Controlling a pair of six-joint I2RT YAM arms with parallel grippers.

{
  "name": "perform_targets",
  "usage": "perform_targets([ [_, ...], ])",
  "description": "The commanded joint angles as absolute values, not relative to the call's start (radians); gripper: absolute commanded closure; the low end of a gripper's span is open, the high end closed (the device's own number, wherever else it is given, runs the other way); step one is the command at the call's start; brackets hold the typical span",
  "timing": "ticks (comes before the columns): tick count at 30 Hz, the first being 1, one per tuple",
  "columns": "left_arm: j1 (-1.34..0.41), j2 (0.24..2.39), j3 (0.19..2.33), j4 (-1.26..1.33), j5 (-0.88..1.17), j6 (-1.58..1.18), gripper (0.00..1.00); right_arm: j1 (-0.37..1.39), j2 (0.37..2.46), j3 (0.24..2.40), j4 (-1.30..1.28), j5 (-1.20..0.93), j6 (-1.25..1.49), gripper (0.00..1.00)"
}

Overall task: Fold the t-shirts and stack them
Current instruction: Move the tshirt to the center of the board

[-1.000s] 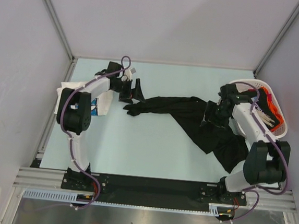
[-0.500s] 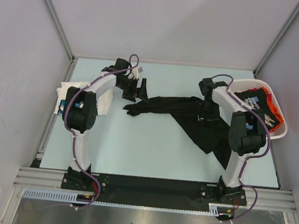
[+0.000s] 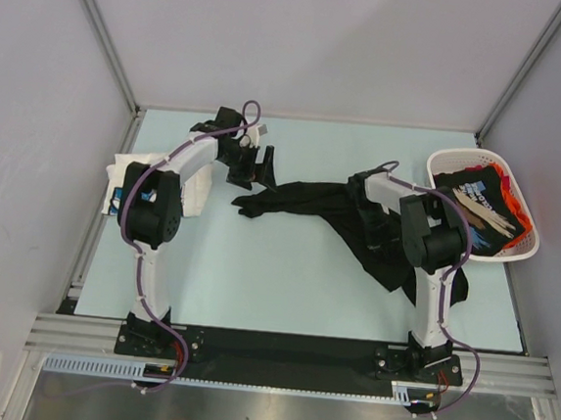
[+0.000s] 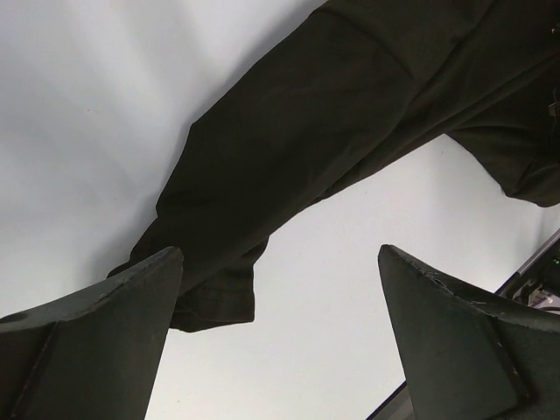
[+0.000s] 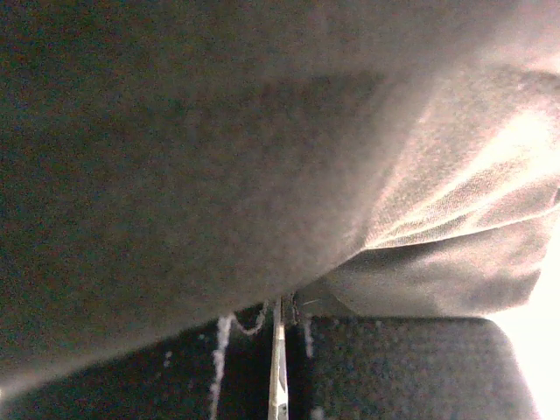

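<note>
Two arms work over the table (image 3: pixel 255 277). A black tee (image 3: pixel 306 200) sprawls from the middle toward the near right corner, one sleeve reaching left. The right gripper (image 3: pixel 368 218) is down on its middle, jaws pressed together and pinching a fold of the cloth. The left gripper (image 3: pixel 251 173) hangs spread wide just beyond the sleeve end, apart from it. More tees (image 3: pixel 478 200) fill a basket (image 3: pixel 524 253) at the right edge.

l end effector (image 4: pixel 280 262) fingers spread wide; r end effector (image 5: pixel 280 367) fingers pressed together, arm folded.
</note>
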State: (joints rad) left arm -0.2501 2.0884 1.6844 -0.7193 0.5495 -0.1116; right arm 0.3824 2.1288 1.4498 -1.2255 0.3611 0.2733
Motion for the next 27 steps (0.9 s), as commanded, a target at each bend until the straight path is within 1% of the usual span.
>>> perform_targets([
  [1,-0.247,2.1,1.732,-0.727,0.557,-0.087,0.0,0.408,2.097,1.439,-1.247,0.192,0.24,1.0],
  [3,-0.247,2.105,1.732,-0.73,0.564,-0.087,0.0,0.434,2.083,1.442,-1.25,0.073,0.221,1.0],
  [5,-0.247,2.111,1.735,-0.729,0.568,-0.089,0.0,0.492,2.083,1.436,-1.253,-0.003,0.206,1.0],
  [6,-0.247,2.112,1.736,-0.73,0.563,-0.089,0.0,0.515,2.088,1.431,-1.264,-0.096,0.196,1.0],
  [9,-0.247,2.111,1.744,-0.738,0.557,-0.089,0.0,0.58,2.1,1.445,-1.284,-0.226,0.18,1.0],
  [12,-0.247,2.108,1.752,-0.739,0.543,-0.091,0.0,0.612,2.111,1.48,-1.324,-0.244,0.179,1.0],
  [15,-0.247,2.106,1.767,-0.749,0.537,-0.092,0.0,0.597,2.095,1.515,-1.344,-0.296,0.167,1.0],
  [17,-0.247,2.109,1.79,-0.755,0.532,-0.094,0.0,0.586,2.073,1.566,-1.35,-0.334,0.157,1.0],
  [21,-0.247,2.121,1.83,-0.765,0.519,-0.1,0.0,0.58,2.042,1.709,-1.353,-0.486,0.141,1.0],
  [25,-0.247,2.149,1.867,-0.772,0.514,-0.11,0.0,0.615,2.023,1.874,-1.345,-0.577,0.14,1.0],
  [27,-0.247,2.155,1.873,-0.772,0.518,-0.123,0.0,0.629,2.016,1.913,-1.324,-0.679,0.143,1.0],
])
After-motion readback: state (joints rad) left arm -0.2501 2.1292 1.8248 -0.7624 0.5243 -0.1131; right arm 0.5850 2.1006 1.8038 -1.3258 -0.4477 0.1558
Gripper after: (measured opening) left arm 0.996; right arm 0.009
